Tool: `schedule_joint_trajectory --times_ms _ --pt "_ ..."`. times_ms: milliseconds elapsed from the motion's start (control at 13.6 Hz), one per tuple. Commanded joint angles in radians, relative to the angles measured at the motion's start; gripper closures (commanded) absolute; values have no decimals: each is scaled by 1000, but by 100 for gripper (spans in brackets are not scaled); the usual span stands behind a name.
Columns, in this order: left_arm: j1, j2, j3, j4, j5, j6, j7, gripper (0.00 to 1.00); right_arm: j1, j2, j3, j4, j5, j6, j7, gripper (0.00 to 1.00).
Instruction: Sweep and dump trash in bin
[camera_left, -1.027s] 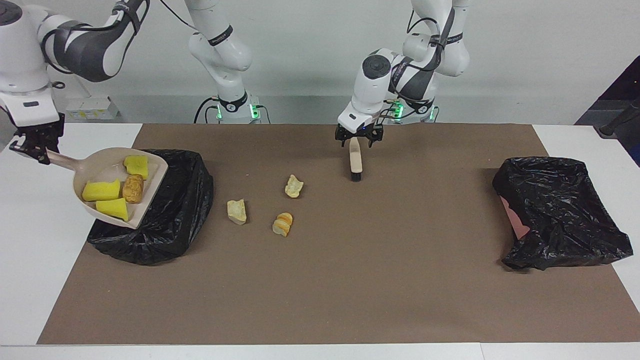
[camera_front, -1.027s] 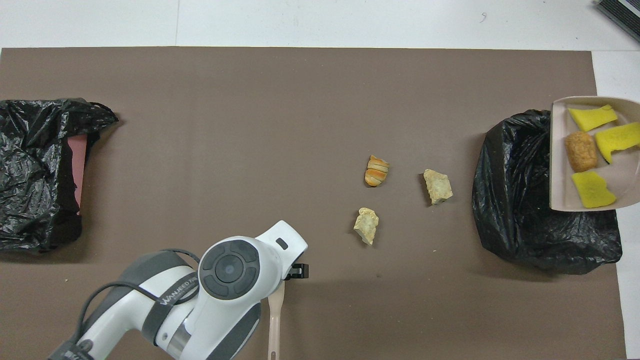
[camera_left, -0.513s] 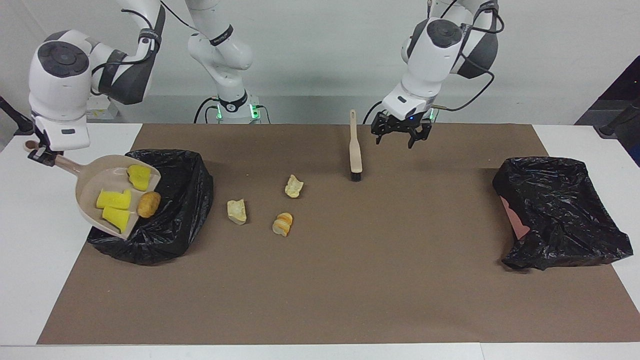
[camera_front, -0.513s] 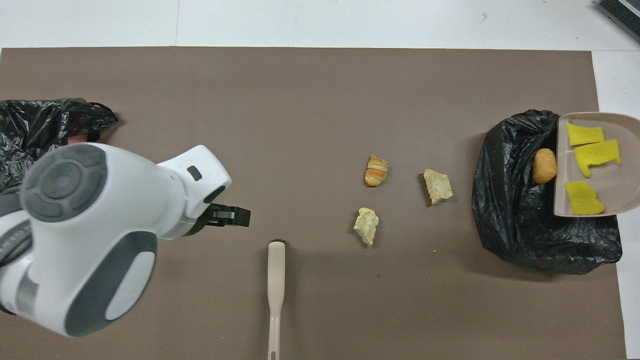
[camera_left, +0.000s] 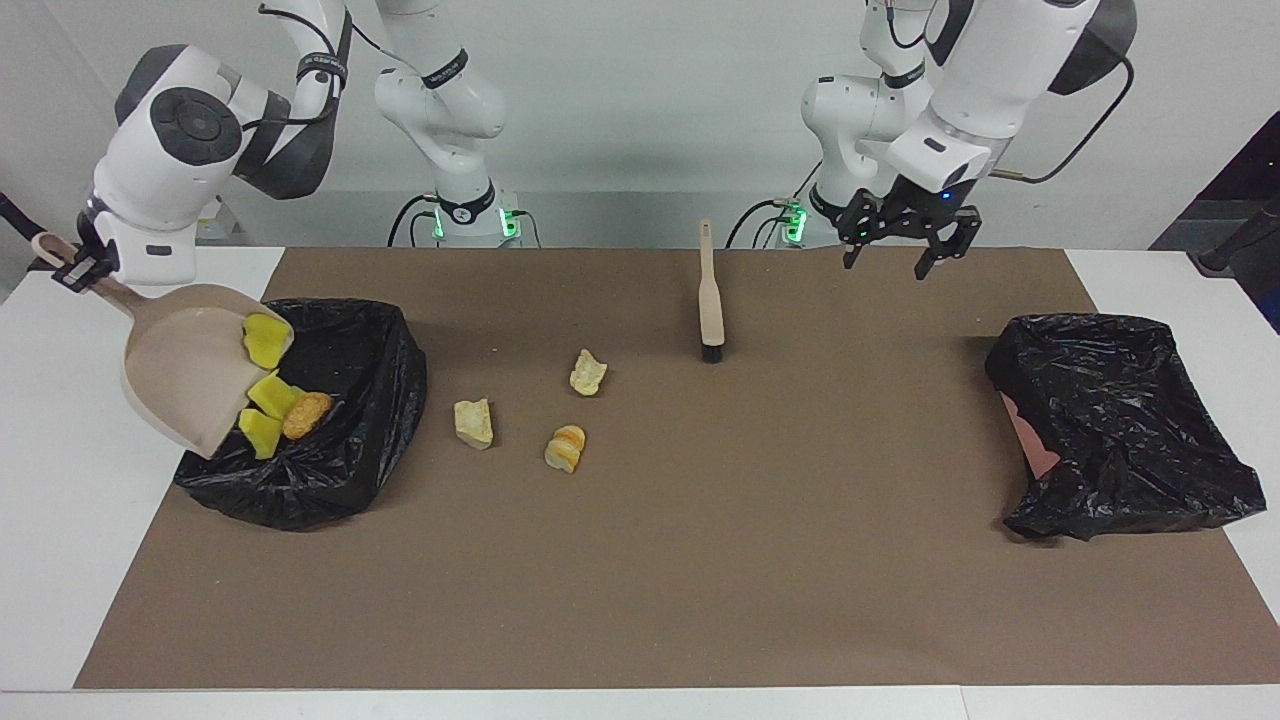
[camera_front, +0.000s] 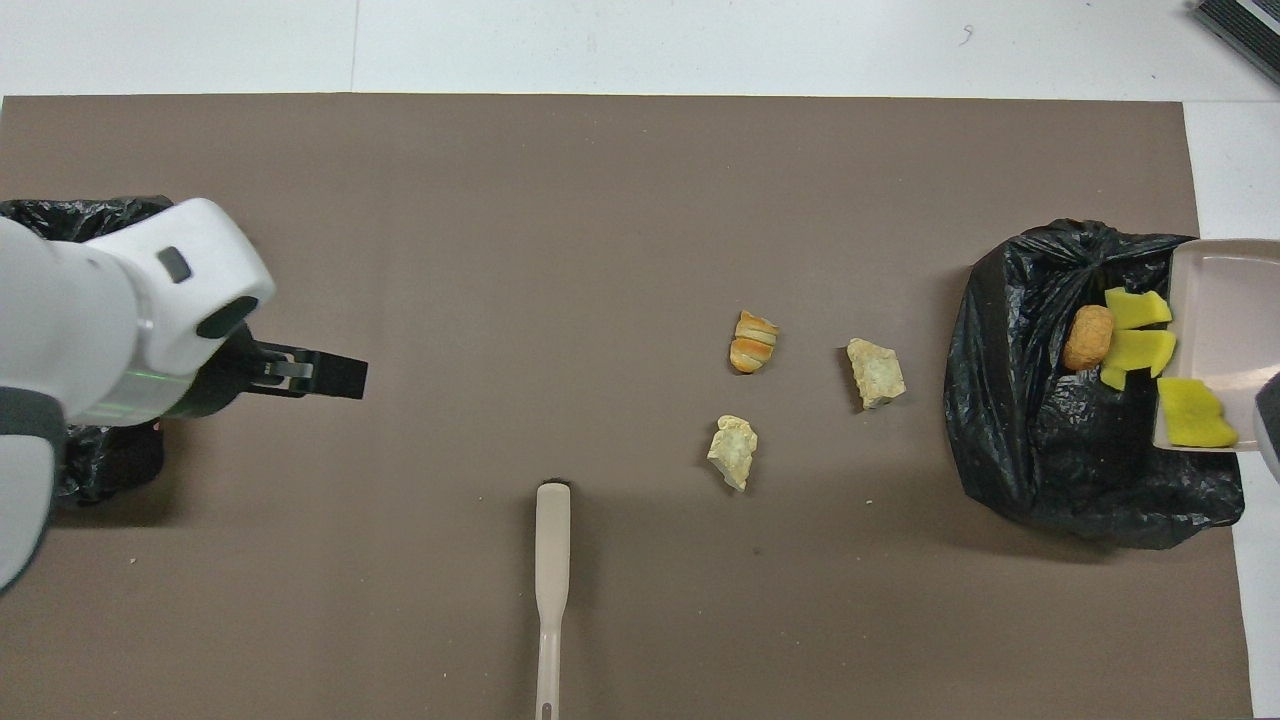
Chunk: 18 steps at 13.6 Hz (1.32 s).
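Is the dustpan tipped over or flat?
Tipped. The dustpan, held by the right gripper, slants down over the bin, and yellow chunks slide off its lip.

Matt brown paper-like mat (camera_left: 700, 560), crinkled glossy black plastic bin liners (camera_left: 350, 440) (camera_left: 1120, 420), smooth matt beige plastic dustpan (camera_left: 185, 365), spongy yellow chunks (camera_front: 1195, 425), crusty bread-like scraps (camera_left: 565, 447), smooth beige brush (camera_left: 710, 300), glossy white arm shells (camera_left: 170, 140)

Four trash scraps (camera_left: 270, 400) enter bin (camera_left: 350, 440); three (camera_left: 565, 448) on mat.
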Motion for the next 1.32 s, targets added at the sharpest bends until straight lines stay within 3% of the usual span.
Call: schedule_joint_trajectory --times_ms 0,147,367,953,1246 --pt "53 29 -11 83 16 -77 45 0 20 -19 10 18 -65 -29 -29 100" --pt "58 42 -13 122 19 -112 48 0 20 -20 10 46 -85 -29 -89 100" --pt "98 124 -8 251 15 -216 88 0 20 -20 10 81 -108 -26 -160 100" --pt "89 110 -16 250 16 -230 139 0 20 -57 10 97 -145 -29 -226 100" --pt "86 110 -16 250 16 -230 140 0 19 -55 9 95 -50 -12 -228 100"
